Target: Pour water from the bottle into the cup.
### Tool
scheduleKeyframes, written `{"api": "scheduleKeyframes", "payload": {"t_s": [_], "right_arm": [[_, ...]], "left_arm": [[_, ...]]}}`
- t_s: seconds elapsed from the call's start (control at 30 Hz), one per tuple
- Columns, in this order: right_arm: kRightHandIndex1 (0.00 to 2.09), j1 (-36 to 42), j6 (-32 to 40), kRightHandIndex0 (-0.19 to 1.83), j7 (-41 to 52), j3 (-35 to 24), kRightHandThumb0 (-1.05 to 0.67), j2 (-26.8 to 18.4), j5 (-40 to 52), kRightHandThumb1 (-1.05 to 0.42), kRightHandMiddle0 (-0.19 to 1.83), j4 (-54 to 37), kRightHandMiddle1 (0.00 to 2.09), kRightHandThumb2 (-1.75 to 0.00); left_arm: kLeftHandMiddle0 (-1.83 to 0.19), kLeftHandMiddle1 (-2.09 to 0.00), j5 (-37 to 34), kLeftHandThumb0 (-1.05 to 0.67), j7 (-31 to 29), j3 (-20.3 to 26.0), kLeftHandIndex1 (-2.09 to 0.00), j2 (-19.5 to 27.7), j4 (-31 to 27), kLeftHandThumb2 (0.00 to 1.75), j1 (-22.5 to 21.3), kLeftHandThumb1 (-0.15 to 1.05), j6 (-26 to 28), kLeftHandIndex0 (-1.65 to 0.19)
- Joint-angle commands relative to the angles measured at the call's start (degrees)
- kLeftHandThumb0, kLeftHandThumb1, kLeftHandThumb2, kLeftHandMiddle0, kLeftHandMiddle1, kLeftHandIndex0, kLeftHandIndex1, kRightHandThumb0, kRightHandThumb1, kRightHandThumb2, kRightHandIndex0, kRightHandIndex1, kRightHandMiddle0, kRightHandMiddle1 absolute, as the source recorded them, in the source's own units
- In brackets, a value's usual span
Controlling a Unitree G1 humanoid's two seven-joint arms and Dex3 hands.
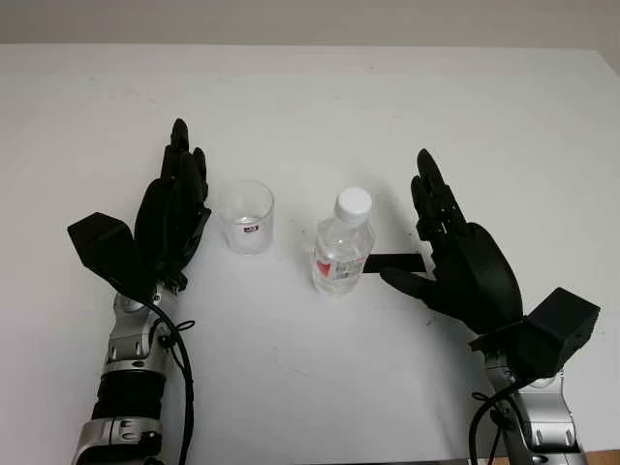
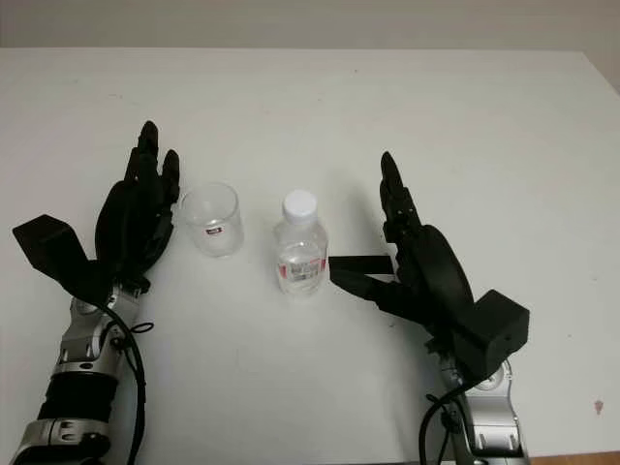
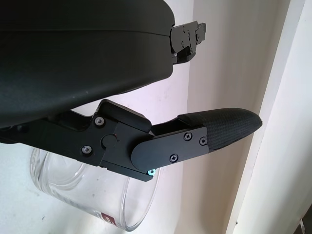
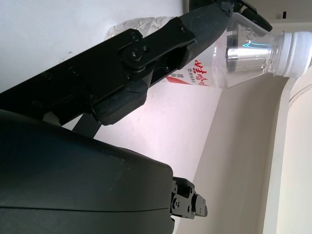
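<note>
Both forearms reach forward over the white table. Left hand open beside the cup, holding nothing. Right hand open, thumb near the capped, upright bottle mid-table.

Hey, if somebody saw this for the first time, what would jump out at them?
Two big black robot hands, both open: the left hand beside a clear empty glass cup, the right hand just right of a small clear plastic water bottle with a white cap. Cup and capped bottle stand upright, side by side, mid-way across the white table.
</note>
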Motion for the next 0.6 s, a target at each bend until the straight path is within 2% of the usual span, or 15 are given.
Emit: {"api": "scheduleKeyframes", "payload": {"t_s": [0.0, 0.3, 0.57], "right_arm": [[0.0, 0.92, 0.3, -0.19, -0.28, -0.15, -0.95, -0.21, -0.27, -0.84, -0.19, -0.96, 0.0, -0.05], [0.0, -0.99, 2.64, -0.19, -0.38, 1.48, -0.98, 0.08, -1.46, -0.87, -0.19, 0.77, 0.0, -0.06], [0.0, -3.97, 0.43, -0.19, -0.3, 4.39, -0.98, 2.19, -2.73, -0.87, -0.19, 3.51, 0.0, -0.06]], "left_arm": [[0.19, -0.05, 0.1, -0.83, 0.07, -0.22, 0.0, -0.13, -0.7, 0.68, -0.35, 1.05, -0.04, 0.19], [0.19, -0.05, -0.16, -0.82, 0.51, 0.31, -0.01, 0.28, -2.38, 0.68, 1.01, 1.05, 0.77, 0.19], [0.19, -0.05, -0.49, -0.81, 0.13, 0.88, -0.02, 0.79, -3.1, 0.66, 1.04, 1.05, 1.0, 0.19]]}}
